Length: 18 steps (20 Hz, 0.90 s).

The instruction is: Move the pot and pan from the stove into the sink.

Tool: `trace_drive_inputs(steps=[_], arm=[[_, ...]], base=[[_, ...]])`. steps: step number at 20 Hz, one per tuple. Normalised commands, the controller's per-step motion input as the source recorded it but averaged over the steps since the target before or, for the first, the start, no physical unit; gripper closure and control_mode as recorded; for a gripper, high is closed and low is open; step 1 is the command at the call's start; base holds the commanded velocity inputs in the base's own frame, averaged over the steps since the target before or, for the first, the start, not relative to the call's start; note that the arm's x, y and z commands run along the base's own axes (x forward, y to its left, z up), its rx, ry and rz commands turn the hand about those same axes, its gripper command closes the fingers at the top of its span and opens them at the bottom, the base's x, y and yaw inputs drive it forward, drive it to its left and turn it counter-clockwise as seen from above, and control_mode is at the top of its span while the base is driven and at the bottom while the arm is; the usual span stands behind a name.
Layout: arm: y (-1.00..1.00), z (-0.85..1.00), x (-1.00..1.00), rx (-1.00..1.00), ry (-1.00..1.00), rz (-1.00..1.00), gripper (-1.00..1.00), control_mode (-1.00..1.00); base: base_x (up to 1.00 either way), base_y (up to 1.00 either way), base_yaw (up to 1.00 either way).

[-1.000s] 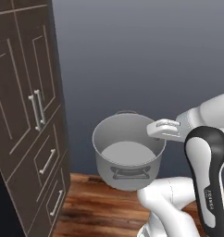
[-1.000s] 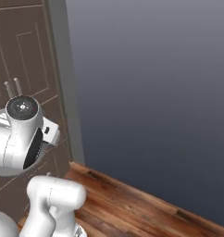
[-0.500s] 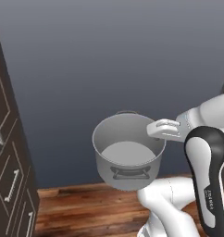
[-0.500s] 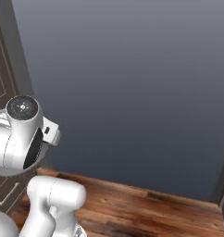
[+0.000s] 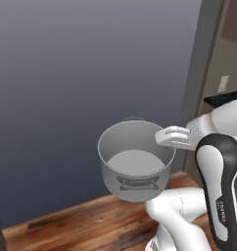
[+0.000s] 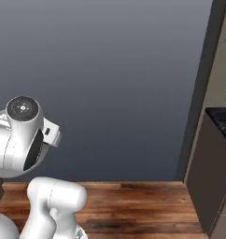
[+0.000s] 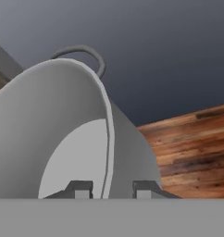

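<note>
The fingers (image 7: 107, 190) were clamped on the pot's (image 5: 135, 164) rim, holding it aloft over the wooden floor (image 5: 81, 223); carrying it level and steady would prevent slipping.

I see the pot (image 5: 135, 162) held up in the air, above the wooden floor (image 5: 76, 220) and in front of a plain grey-blue wall (image 5: 86, 73). The gripper (image 5: 165, 138) is closed on the pot's right rim. The pot stands upright, its pale inside visible, one loop handle facing me.
</note>
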Motion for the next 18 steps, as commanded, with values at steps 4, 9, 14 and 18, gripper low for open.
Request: trace_drive_inputs(steps=[4, 9, 14, 18], arm=[[0.0, 0.0, 0.0, 0.0, 0.0, 0.0, 1.0, 1.0], [0.0, 0.0, 0.0, 0.0, 0.0, 0.0, 1.0, 1.0], [0.0, 0.0, 0.0, 0.0, 0.0, 0.0, 1.0, 1.0], [0.0, 0.0, 0.0, 0.0, 0.0, 0.0, 1.0, 1.0]], base=[[0.0, -0.22, -0.47], [0.0, -0.19, -0.48], [0.0, -0.19, -0.48], [0.0, -0.19, -0.48]])
